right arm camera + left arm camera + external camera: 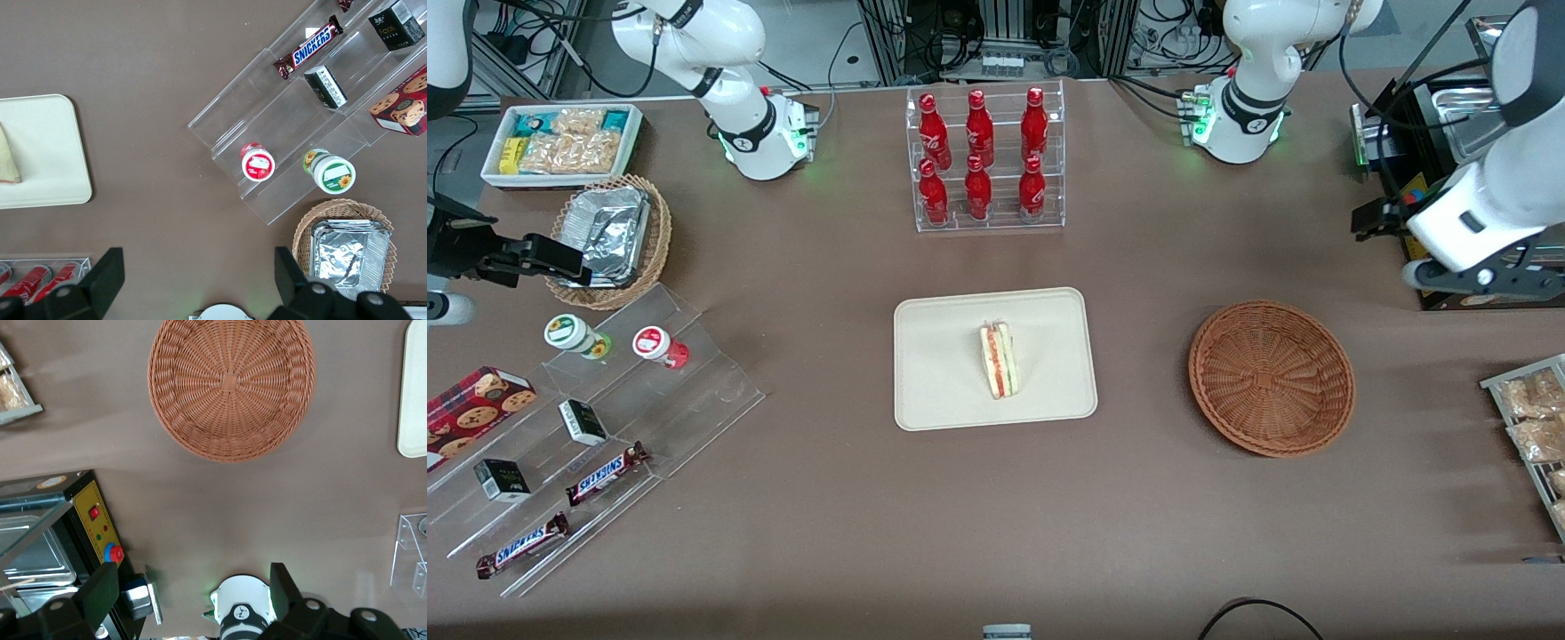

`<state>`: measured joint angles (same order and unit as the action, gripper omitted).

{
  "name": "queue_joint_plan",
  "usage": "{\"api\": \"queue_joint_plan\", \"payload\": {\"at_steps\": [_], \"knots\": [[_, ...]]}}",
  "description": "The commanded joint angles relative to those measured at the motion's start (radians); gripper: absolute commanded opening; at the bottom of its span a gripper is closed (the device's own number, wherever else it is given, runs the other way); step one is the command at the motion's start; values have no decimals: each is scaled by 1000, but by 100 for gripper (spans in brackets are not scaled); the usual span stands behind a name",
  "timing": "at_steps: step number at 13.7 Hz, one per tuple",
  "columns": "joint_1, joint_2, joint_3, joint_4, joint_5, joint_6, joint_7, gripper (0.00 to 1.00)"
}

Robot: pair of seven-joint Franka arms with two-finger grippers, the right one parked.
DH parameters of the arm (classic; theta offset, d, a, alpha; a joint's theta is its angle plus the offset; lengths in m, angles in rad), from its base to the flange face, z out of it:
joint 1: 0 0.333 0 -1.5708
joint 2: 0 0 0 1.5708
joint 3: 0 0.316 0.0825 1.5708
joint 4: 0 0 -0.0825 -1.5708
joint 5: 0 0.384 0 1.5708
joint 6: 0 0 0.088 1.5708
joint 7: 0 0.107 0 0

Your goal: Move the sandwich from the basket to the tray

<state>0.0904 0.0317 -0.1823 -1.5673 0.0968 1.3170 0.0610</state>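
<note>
One brown table (800, 498) — cabling and racks along frame top. Sandwich (999, 359) lying on tray (943, 373), frame centre; basket (1271, 377) right of it. Gripper (190, 600) moving at right edge, fingers spread, holding nothing. Lower left — "SNICKERS" bars (607, 473).

- A clear acrylic rack of six red cola bottles (983, 160) stood farther from the front camera than anything else I saw mid-table.
- Two brown Snickers bars (565, 508) lay on a clear stepped display (605, 427).
- A tan wicker basket holding crumpled foil (609, 238) sat near it.
</note>
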Motion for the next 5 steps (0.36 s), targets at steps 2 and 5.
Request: {"api": "queue_joint_plan", "payload": {"at_steps": [2, 5], "knots": [[-134, -70, 156, -34, -20, -21, 11, 100], [-133, -69, 162, -42, -40, -12, 11, 100]]}}
